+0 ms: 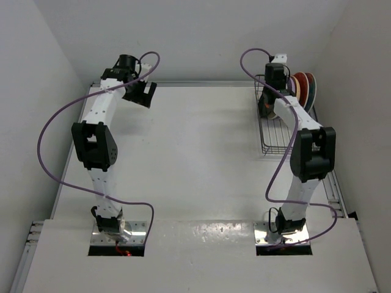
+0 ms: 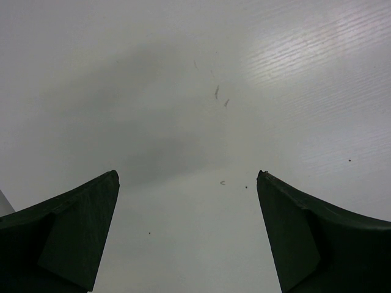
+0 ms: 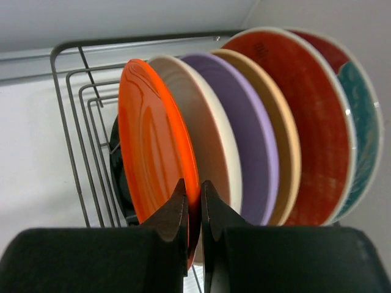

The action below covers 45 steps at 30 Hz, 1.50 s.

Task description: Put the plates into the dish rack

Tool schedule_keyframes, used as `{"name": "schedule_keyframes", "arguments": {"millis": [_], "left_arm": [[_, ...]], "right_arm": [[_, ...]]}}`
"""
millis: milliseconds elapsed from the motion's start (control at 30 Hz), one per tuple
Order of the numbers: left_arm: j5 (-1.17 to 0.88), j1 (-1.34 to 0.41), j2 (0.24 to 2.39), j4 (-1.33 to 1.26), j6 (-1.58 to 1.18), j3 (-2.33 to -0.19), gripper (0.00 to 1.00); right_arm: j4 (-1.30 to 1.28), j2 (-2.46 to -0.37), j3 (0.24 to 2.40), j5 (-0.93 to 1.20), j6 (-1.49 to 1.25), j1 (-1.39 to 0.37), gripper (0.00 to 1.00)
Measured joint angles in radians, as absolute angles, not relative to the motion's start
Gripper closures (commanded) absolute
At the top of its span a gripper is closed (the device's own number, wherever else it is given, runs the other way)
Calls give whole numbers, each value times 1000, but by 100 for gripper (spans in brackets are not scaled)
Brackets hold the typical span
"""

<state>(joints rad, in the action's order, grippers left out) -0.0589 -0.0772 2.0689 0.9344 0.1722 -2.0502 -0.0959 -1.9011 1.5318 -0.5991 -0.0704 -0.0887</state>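
Note:
The dark wire dish rack stands at the far right of the table; it also shows in the right wrist view. Plates stand upright in it in a row: black, orange, cream, lavender, tan-yellow, red and a red one with teal pattern. My right gripper is shut on the orange plate's rim, one finger on each side; it also shows in the top view. My left gripper is open and empty above bare table at the far left.
White walls close in the table at the back and on both sides. The rack sits close to the right wall. The near part of the rack holds no plates.

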Motion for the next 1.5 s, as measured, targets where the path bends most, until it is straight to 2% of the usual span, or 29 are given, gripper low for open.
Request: {"name": "schedule_keyframes", "arguments": {"millis": [533,600,667,767,833,1000,1133,1167,1200,1267,1333,1400,1500], "left_arm": [[-56,-77,2069,933,175,-2040,0],[-55,-77,2069,933,175,-2040,0],[-55,-77,2069,933,175,-2040,0],[-55,-77,2069,933,176,-2040,0],[-56,-77,2069,933,176,-2040,0],[-56,-77,2069,933,176,-2040,0],[-57,-77,2069,933,176,-2040,0],[-58,-77,2069,933,176,-2040,0],[-59,-77,2069,933,176,-2040,0],[-59,-77,2069,933,176,-2040,0],[-60,-77,2069,933,176,-2040,0],[-60,-77,2069,933,176,-2040,0],[-60,-77,2069,933,179,-2038,0]], "right_arm": [[-6,-2016,1485,-640,-9,-150,100],[2,-2016,1485,-648,10,-159,94],[6,-2016,1481,-652,23,-167,82],[5,-2016,1478,-655,39,-174,69],[4,-2016,1478,-656,46,-178,68],[4,-2013,1476,-658,56,-179,53],[-3,-1990,1473,-657,62,-177,53],[-7,-1980,1473,-655,62,-176,55],[-9,-1968,1473,-651,62,-173,62],[-12,-1938,1474,-643,56,-165,67],[-22,-1915,1476,-636,45,-151,66],[-36,-1906,1486,-627,31,-134,60],[-61,-1904,1490,-604,2,-115,60]]}}
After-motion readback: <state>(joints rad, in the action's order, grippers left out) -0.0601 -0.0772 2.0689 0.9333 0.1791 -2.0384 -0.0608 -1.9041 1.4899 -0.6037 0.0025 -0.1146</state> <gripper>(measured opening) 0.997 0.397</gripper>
